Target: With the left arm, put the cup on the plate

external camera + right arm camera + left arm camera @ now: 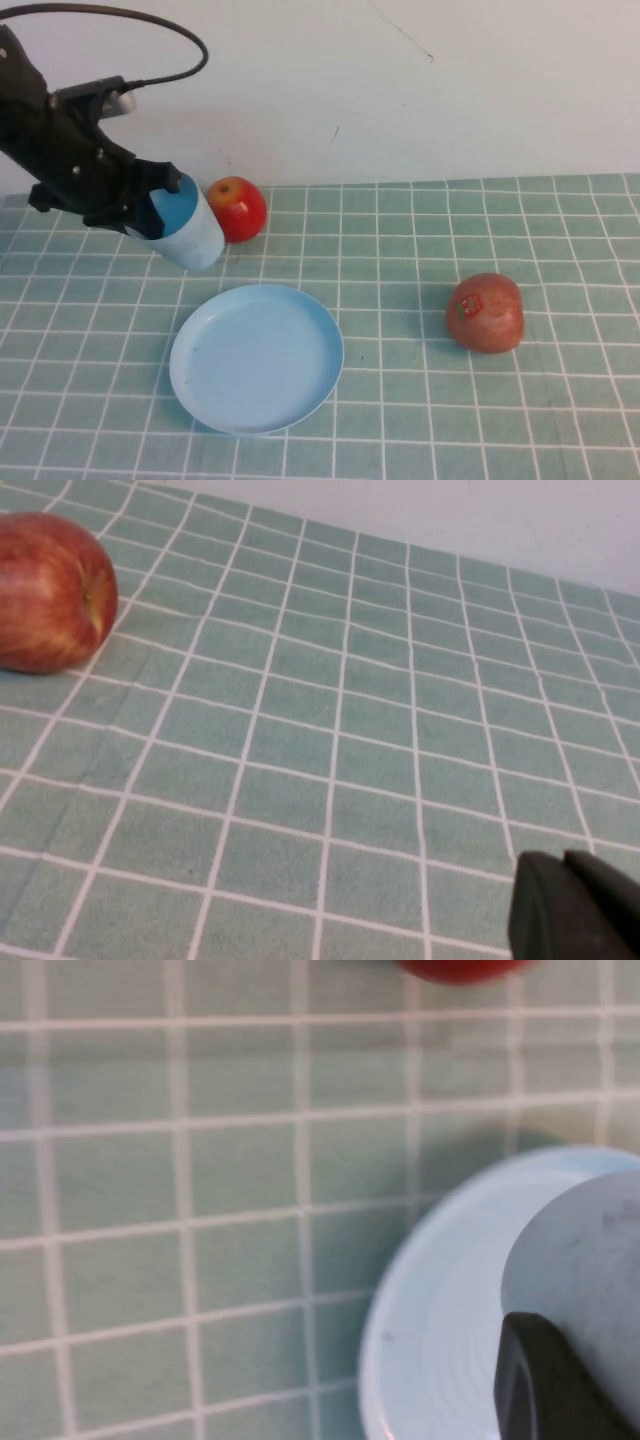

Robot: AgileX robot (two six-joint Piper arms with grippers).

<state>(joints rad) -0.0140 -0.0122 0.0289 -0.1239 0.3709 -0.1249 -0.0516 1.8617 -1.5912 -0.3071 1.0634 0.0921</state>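
Note:
My left gripper (160,205) is shut on the light blue cup (190,228) and holds it tilted in the air, just behind and left of the round light blue plate (256,357). In the left wrist view the cup (590,1250) fills the corner beside one black finger (545,1385), with the plate (440,1310) beneath it. My right gripper (565,905) shows only in the right wrist view, shut and empty, low over the tiled cloth.
A red apple (237,208) lies right beside the cup, near the back wall. A second reddish apple (485,312) lies to the right of the plate; it also shows in the right wrist view (50,590). Green checked cloth covers the table.

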